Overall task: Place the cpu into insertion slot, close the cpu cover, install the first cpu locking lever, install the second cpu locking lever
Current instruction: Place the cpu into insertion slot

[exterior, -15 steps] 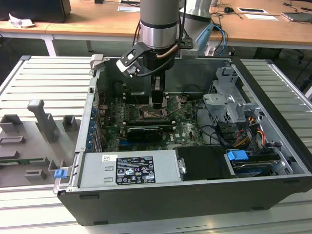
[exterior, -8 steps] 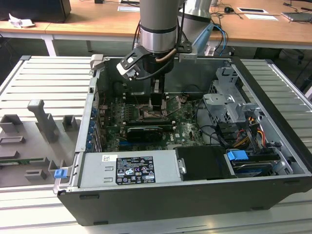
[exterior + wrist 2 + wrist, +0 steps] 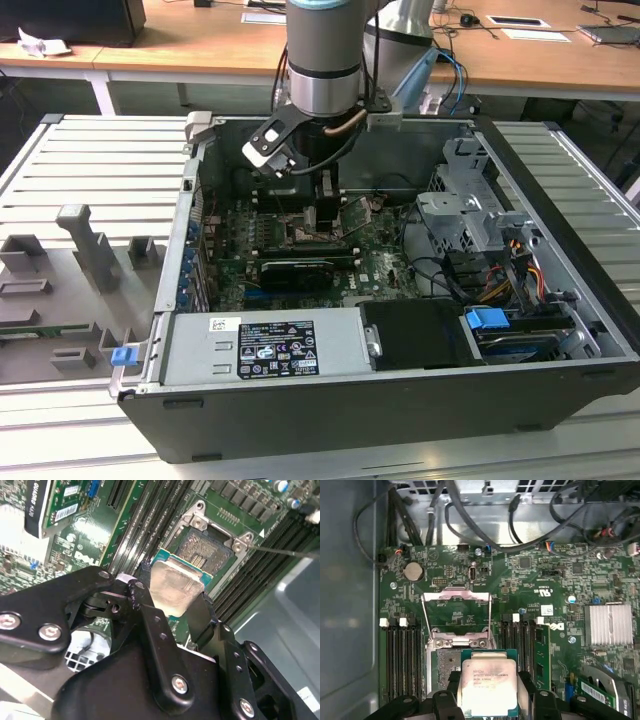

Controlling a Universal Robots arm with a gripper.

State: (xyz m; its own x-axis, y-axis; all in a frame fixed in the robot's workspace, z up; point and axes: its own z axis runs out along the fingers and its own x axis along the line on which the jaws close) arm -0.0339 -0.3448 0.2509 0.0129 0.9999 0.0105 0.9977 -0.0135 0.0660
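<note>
Hand: the hand [image 3: 174, 599] is closed narrow on the cpu [image 3: 172, 582], one finger on each of two opposite edges; both wrist views show this grip.
Cpu, place: held over the motherboard [image 3: 560, 585] inside the open computer case [image 3: 330, 420]. It overlaps one side of the insertion slot [image 3: 444, 667] and is not lined up with it. In the exterior view the hand [image 3: 325, 205] hangs over the far middle of the case.
Cpu, contact: I cannot tell if it touches the slot; it looks lifted clear.
Cpu, look: a flat square with a pale silvery face, dulled by a hazy smear, on a thin green-blue edge. It is about as wide as the gap between the fingers.
Slot: its dark pin field lies bare inside a black frame with silver corners, with long memory slots [image 3: 402, 665] on either side.
Cover: the cpu cover [image 3: 456, 595] stands swung open on the slot's right side in the exterior view.
Done: the cpu is picked up and carried to the slot.
Left: seating the cpu, closing the cover and both levers, as I judge.
Bench: the ribbed metal bench [image 3: 60, 160] carries the case.
</note>
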